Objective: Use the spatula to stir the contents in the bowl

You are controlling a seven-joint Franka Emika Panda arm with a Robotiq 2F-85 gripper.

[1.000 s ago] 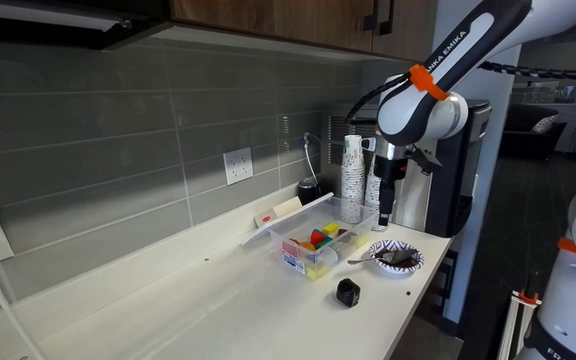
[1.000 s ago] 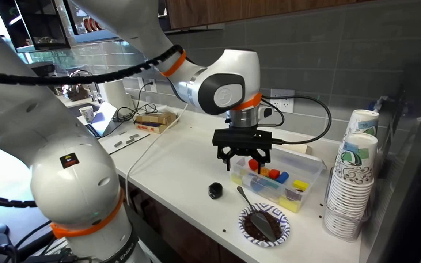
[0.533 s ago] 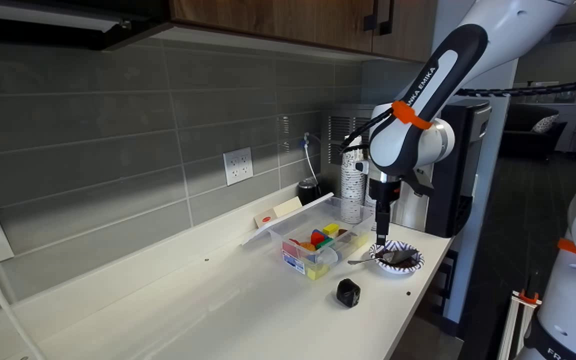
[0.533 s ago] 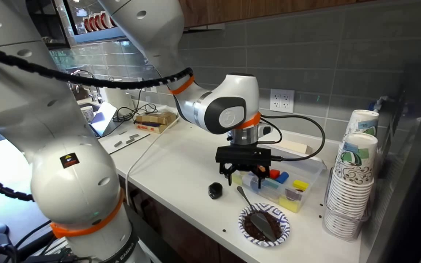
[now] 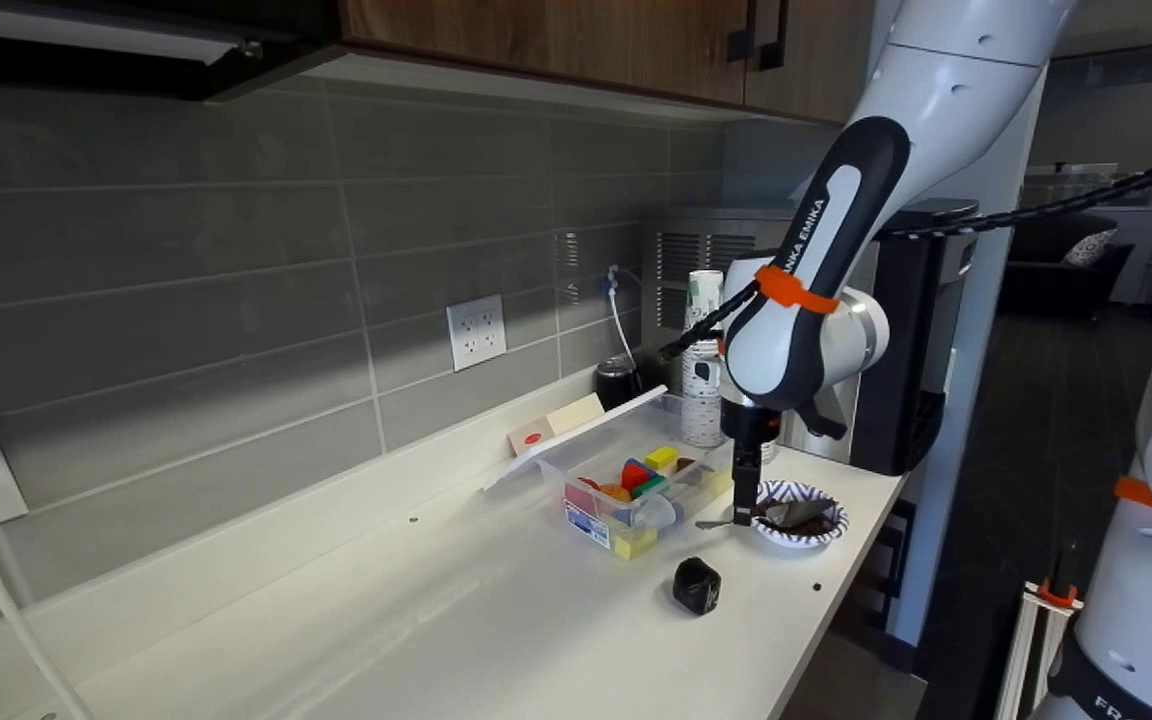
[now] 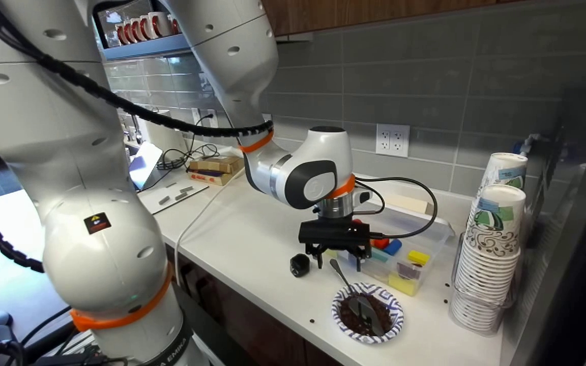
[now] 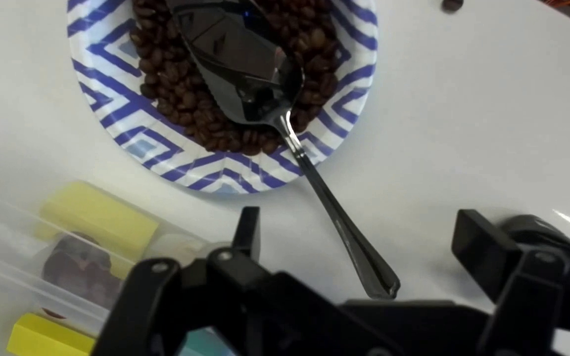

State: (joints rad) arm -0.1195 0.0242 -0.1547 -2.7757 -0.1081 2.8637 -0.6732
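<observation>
Because the pincer (image 7: pixel 356 225) stands wide and grips nothing, with the handle of the spatula (image 7: pixel 265 94) between its jaws in the wrist view, I judge this the approach before the grasp. The blade rests on beans (image 7: pixel 181 94) in the bowl (image 7: pixel 119 106) on the counter (image 7: pixel 463 123). Next I'd move over to the black object on the counter, sink the height that remains, then close on it.

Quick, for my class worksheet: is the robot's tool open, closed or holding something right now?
Tool: open, holding nothing; in the wrist view the spatula handle shows between its spread jaws, ungripped.
</observation>
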